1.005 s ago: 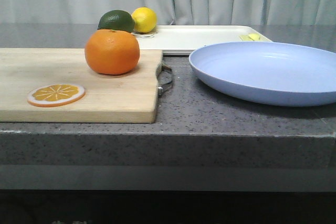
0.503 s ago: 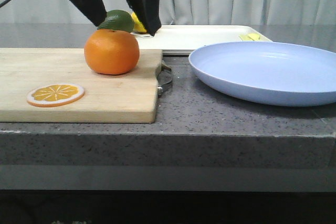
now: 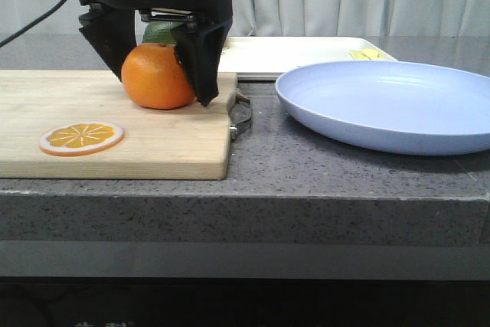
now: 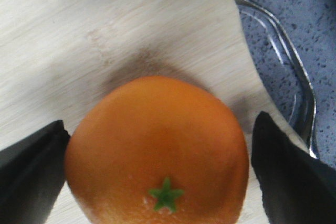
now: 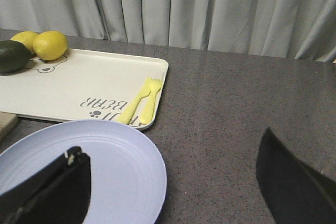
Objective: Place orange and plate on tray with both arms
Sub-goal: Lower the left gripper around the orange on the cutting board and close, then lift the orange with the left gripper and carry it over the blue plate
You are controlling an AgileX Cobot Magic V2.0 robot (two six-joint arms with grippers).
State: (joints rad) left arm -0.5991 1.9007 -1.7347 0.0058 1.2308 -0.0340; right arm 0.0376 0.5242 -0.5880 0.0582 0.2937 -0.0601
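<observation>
Left jaws: the left gripper (image 3: pixel 159 74) is sitting spread around the orange (image 3: pixel 157 75), one finger on each flank; in the left wrist view a sliver of board is showing between each finger and the peel, so the jaws are not yet pinching.
Right jaws: the right gripper (image 5: pixel 173 182) is hanging spread well back from the plate (image 5: pixel 79 171), holding nothing.
Orange: resting on the cutting board (image 3: pixel 76 124) in the left-centre of the front frame, stem star facing up in the wrist view.
Plate: lying flat on the worktop (image 3: pixel 260 158) at the right of the front frame, apart from the tray (image 3: pixel 291 55).
Tray: sitting at the upper centre of the front frame, behind board and plate, carrying a lemon (image 5: pixel 50 45), a dark green fruit (image 5: pixel 11 56) and a yellow fork (image 5: pixel 149 100).
Progress: neither item is on the tray; the orange grasp is only beginning, and I judge the plate untouched.
Left to do: closing on the orange, lifting, carrying both items back to the tray.
</observation>
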